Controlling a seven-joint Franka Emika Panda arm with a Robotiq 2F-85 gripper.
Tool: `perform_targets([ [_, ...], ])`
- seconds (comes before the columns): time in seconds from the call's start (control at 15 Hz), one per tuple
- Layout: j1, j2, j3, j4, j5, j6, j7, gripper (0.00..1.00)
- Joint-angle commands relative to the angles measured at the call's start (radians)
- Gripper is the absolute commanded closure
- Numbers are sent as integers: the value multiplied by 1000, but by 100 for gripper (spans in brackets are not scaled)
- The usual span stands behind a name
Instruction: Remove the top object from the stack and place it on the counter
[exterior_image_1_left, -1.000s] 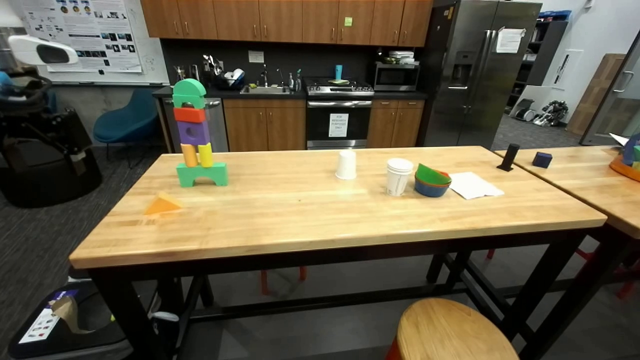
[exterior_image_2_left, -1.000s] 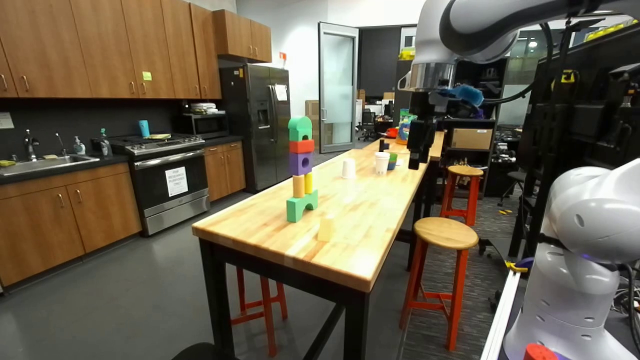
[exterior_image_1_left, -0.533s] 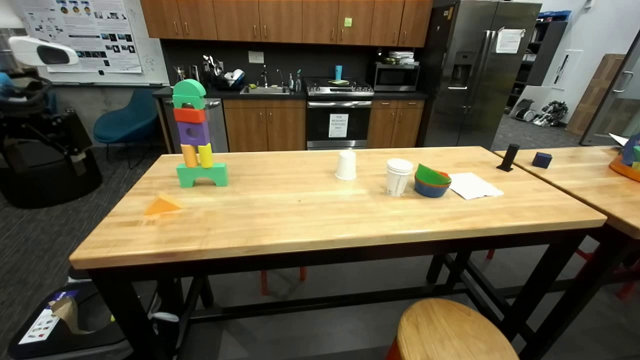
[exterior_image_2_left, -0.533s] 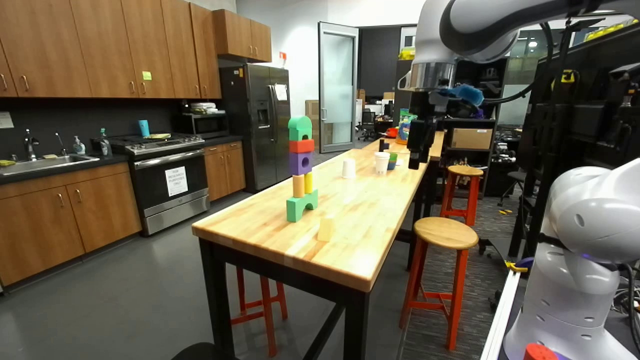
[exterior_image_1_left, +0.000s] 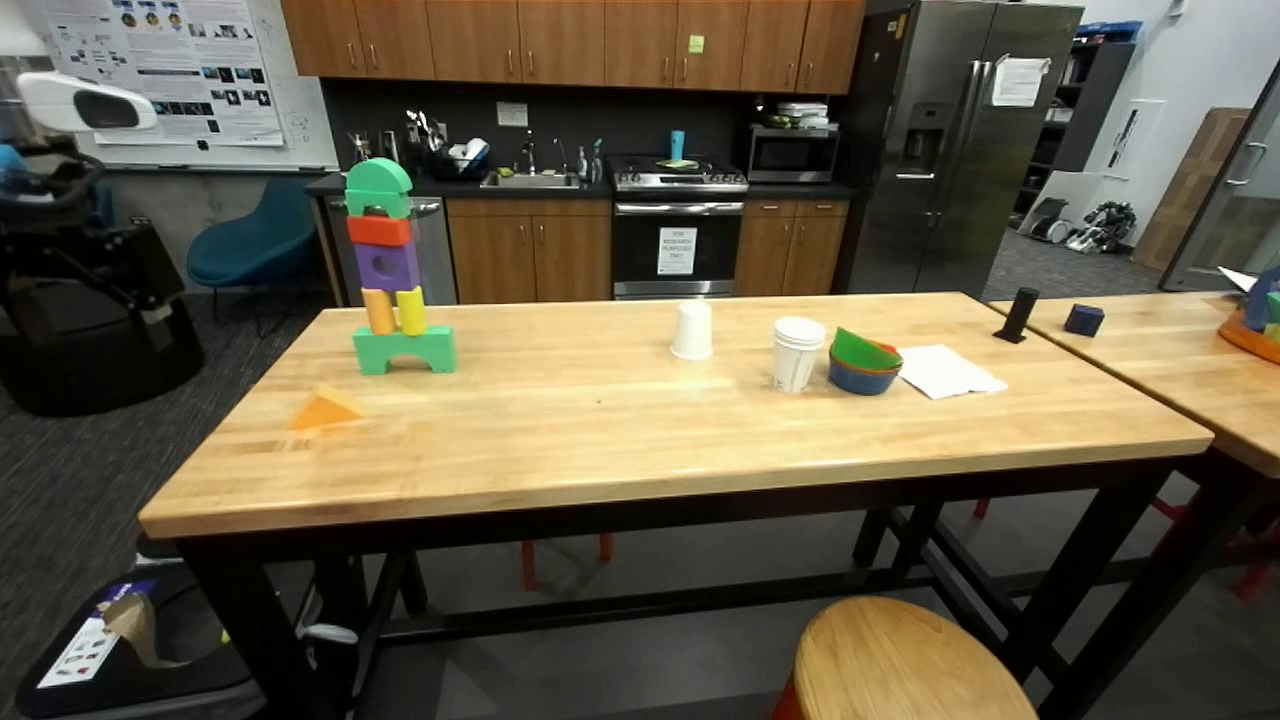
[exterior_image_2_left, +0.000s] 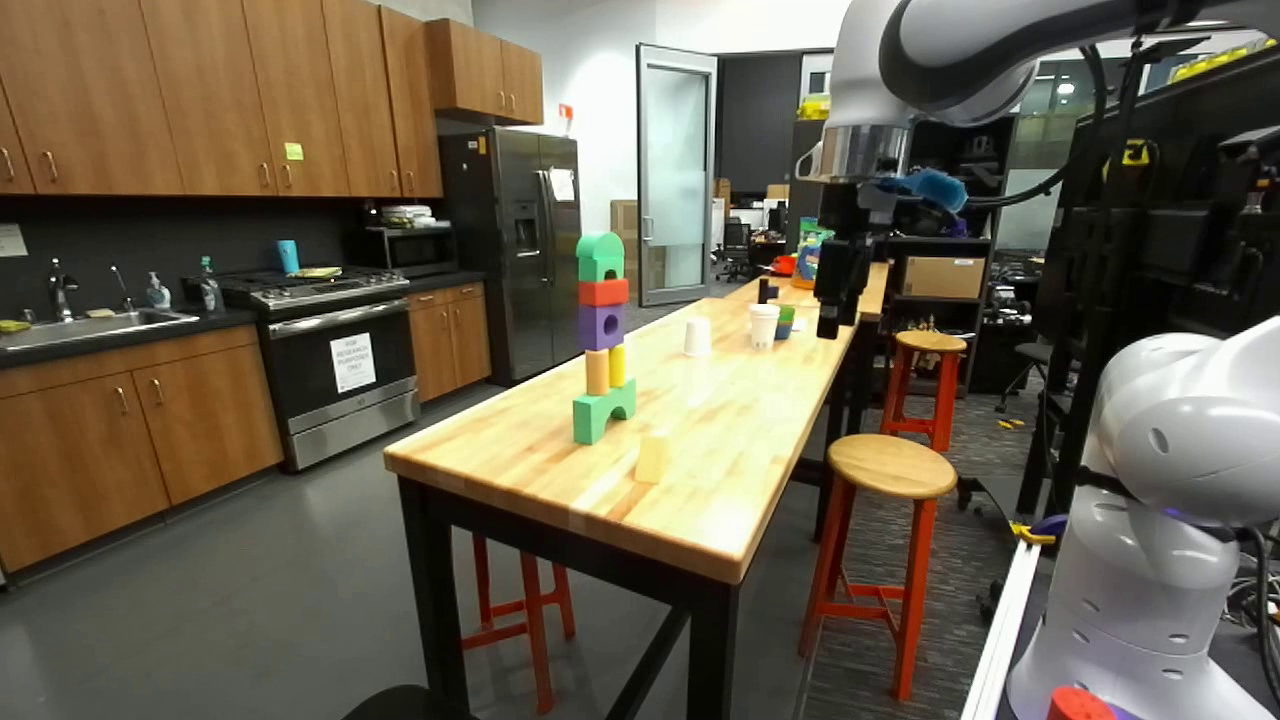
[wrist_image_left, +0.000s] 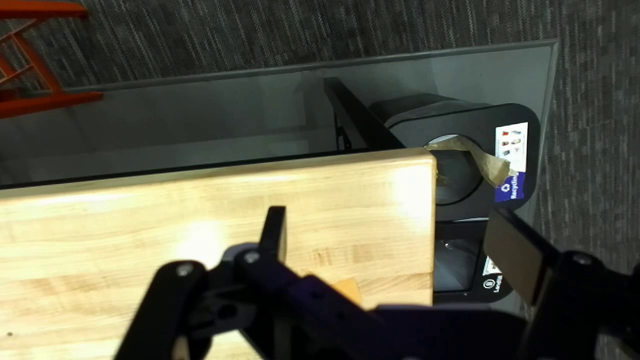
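The top object, a green block with a rounded top (exterior_image_1_left: 379, 176), sits on the stack (exterior_image_1_left: 388, 267); it also shows in an exterior view (exterior_image_2_left: 600, 246). Under it are a green arched piece, a red block, a purple block with a hole, orange and yellow pillars and a wide green arch base. The stack (exterior_image_2_left: 603, 326) stands upright on the counter (exterior_image_1_left: 600, 430). My gripper (wrist_image_left: 395, 240) is open and empty, its fingers wide apart above the counter's end edge (wrist_image_left: 350, 200). In an exterior view my gripper (exterior_image_2_left: 838, 295) hangs apart from the stack, to its right. The stack is out of the wrist view.
An orange triangular block (exterior_image_1_left: 326, 408) lies near the stack; part of it shows in the wrist view (wrist_image_left: 350, 289). White cups (exterior_image_1_left: 692, 330), nested bowls (exterior_image_1_left: 864, 362) and white paper (exterior_image_1_left: 948, 371) are farther along. Stools (exterior_image_2_left: 892, 466) and bins (wrist_image_left: 465, 115) stand beside the counter.
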Motion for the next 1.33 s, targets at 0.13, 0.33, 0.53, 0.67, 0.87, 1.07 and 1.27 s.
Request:
perform_targets([
  [0.13, 34, 60, 56, 72, -14, 41, 32, 0],
  [0.33, 57, 119, 110, 134, -12, 94, 59, 0],
  [0.53, 69, 237, 156, 225, -20, 142, 91, 0],
  [0.67, 65, 330, 174, 292, -32, 168, 108, 0],
  [0.87, 53, 439, 180, 382, -61, 190, 133, 0],
  [1.07, 40, 507, 172, 441, -97, 247, 183, 0],
  [1.27, 29, 530, 168, 476, -121, 294, 241, 0],
])
